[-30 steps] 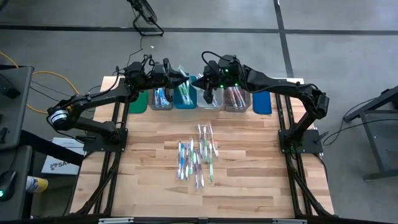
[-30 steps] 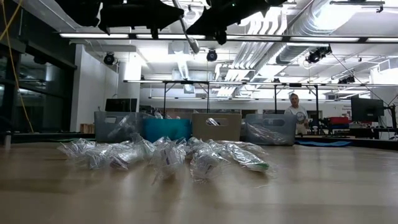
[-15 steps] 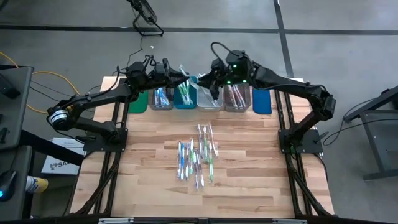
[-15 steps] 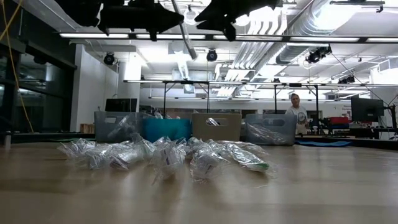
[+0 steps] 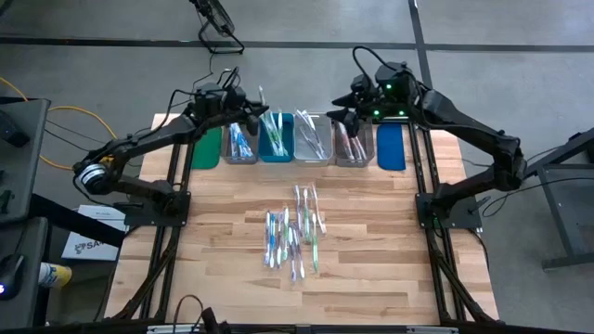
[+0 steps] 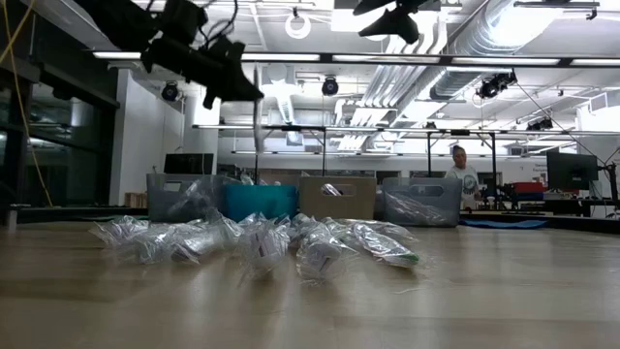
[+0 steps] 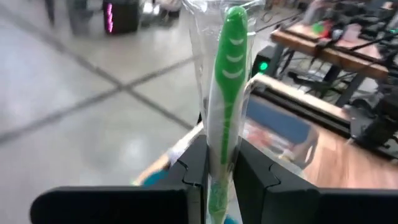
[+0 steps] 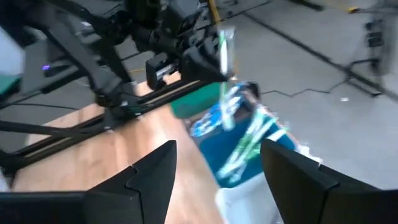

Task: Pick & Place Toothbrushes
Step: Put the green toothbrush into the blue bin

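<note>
My left gripper (image 5: 251,104) hovers above the row of bins at the table's far edge, shut on a green toothbrush (image 7: 227,74) in a clear wrapper. The same toothbrush (image 8: 222,46) appears in the right wrist view. My right gripper (image 8: 217,186) is open and holds nothing; it hangs high over the grey bin (image 5: 352,147) toward the right end of the row. A pile of wrapped toothbrushes (image 5: 295,232) lies flat on the middle of the wooden table. My left gripper pinches the green toothbrush's handle (image 7: 217,168) between its two fingers, through the clear wrapper. The brush stands upright, crosswise to the fingers, its head end (image 7: 233,18) free. It is lifted clear of the bins and the table.
Along the far edge stand a green bin (image 5: 208,147), a bin of blue brushes (image 5: 241,144), a teal bin (image 5: 277,141), two clear bins (image 5: 312,141) and a flat blue piece (image 5: 392,148). A person (image 6: 461,174) stands far behind the table.
The two grippers were tip to tip over the teal bin and have drawn apart. My left gripper has gone toward the table's left edge with the toothbrush and has turned. My right gripper has gone toward the right edge and up.
</note>
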Controlling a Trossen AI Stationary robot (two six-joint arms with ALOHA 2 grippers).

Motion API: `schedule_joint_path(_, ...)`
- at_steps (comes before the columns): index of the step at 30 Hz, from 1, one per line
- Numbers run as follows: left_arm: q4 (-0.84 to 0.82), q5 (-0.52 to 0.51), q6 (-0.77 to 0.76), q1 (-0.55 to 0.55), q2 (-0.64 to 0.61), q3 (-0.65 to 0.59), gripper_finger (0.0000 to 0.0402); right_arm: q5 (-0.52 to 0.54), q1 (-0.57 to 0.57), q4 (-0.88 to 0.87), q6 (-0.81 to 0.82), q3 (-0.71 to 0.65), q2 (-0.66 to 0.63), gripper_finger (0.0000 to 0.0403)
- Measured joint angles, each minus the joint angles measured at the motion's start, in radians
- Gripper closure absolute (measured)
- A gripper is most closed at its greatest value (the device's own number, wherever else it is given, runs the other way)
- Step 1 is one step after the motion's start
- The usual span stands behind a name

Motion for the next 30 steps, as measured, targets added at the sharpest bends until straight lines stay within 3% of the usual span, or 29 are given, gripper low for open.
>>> schedule_joint_path(4, 0.022, 0.009, -0.113, 0.02, 0.075, 0.0, 0.0361, 0.07, -0.011, -0.023, -0.01, 0.0, -0.015, 0.018)
schedule_joint_path(14, 0.135, 0.009, -0.346, 0.018, 0.281, 0.0, 0.0361, 0.099, -0.037, -0.116, -0.011, 0.0, -0.011, 0.018)
schedule_joint_path(21, 0.16, 0.016, -0.442, 0.008, 0.318, 0.0, 0.0361, 0.155, -0.037, -0.166, -0.011, 0.0, -0.011, 0.018)
schedule_joint_path(30, 0.105, -0.025, -0.457, -0.05, 0.32, 0.0, 0.0361, 0.163, -0.036, -0.192, -0.011, 0.0, -0.011, 0.018)
